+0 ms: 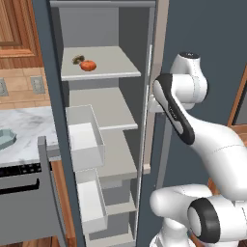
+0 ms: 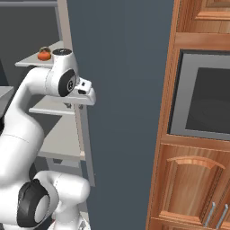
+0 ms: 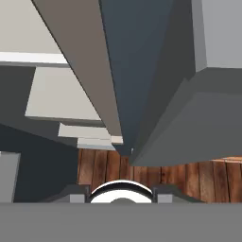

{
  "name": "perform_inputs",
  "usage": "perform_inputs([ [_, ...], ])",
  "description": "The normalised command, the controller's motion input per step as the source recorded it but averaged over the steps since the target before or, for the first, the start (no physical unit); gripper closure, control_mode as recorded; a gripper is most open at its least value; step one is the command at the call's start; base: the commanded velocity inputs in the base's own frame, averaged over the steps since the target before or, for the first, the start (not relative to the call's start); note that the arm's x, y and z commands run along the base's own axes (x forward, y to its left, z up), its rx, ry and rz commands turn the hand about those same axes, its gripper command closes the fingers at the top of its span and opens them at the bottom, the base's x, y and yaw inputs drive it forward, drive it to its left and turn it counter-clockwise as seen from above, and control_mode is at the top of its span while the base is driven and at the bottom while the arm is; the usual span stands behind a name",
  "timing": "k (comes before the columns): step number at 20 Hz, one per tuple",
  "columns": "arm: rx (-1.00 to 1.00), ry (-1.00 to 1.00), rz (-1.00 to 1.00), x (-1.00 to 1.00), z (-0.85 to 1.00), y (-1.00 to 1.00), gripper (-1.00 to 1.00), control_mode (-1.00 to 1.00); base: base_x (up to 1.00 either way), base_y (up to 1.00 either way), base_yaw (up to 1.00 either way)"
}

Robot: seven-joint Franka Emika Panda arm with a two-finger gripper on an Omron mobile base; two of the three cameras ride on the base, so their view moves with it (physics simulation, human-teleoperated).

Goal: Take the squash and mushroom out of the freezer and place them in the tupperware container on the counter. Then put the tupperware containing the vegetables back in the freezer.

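Note:
The freezer [image 1: 54,96] stands open. On its top shelf lie the orange-red squash [image 1: 88,65] and, just behind it to the left, the small brown mushroom [image 1: 78,60]. The squash [image 2: 43,54] also shows in the right base view, past the arm's wrist. The pale teal tupperware container [image 1: 6,137] rests on the marble counter [image 1: 29,123] at the far left. My hand [image 2: 84,92] hangs by the freezer's right front edge, about one shelf below the vegetables. In the hand view my gripper [image 3: 121,194] points down along that edge, its tips apart with nothing between them.
White door bins [image 1: 86,137] jut out on the freezer's left door. A grey appliance front [image 1: 24,202] sits under the counter. A dark door panel [image 2: 121,90] and wooden cabinets with a built-in oven [image 2: 202,99] stand to the right. Wooden floor [image 3: 108,170] lies below.

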Motion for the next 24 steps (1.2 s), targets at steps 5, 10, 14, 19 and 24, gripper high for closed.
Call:
perform_inputs([
  [5, 0.0, -0.12, 0.0, -0.29, 0.05, 0.08, -1.0, -1.0, 0.0, 0.0, 0.0],
  [10, 0.0, -0.42, 0.04, -0.59, 0.59, 0.18, -1.0, -1.0, 0.0, 0.0, 0.0],
  [14, 0.01, -0.33, 0.1, -0.13, 0.71, 0.25, -1.0, -1.0, 0.0, 0.0, 0.0],
  [19, 0.06, -0.18, 0.13, 0.03, 0.44, 0.38, -1.0, -1.0, 0.0, 0.0, 0.0],
  [24, 0.05, -0.1, 0.13, 0.19, 0.36, 0.44, -1.0, -1.0, 0.0, 0.0, 0.0],
])
